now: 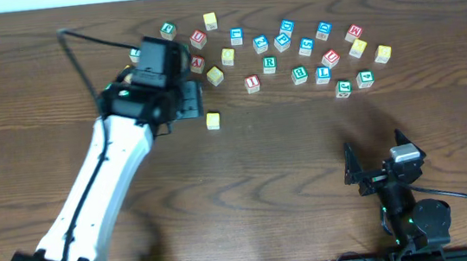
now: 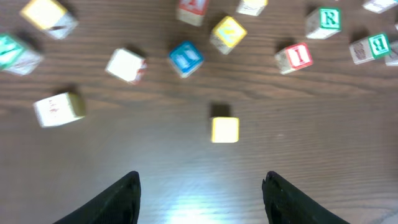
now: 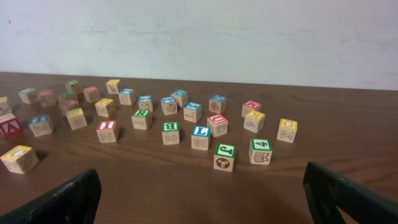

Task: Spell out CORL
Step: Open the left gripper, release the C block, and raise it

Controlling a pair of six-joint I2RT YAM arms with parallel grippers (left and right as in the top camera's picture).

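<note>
One yellow-topped cube stands alone on the table, nearer the front than the scattered letter cubes. My left gripper hovers just left of it, open, with nothing between its fingers. In the left wrist view the same yellow cube lies ahead of the open left gripper, apart from both fingertips. The green R cube and the blue L cube sit in the cluster. My right gripper rests open near the front right. It faces the blue L cube from a distance.
Several other letter cubes are spread along the back of the table, among them red-lettered ones and more yellow-topped ones. A green J cube is the nearest to my right gripper.
</note>
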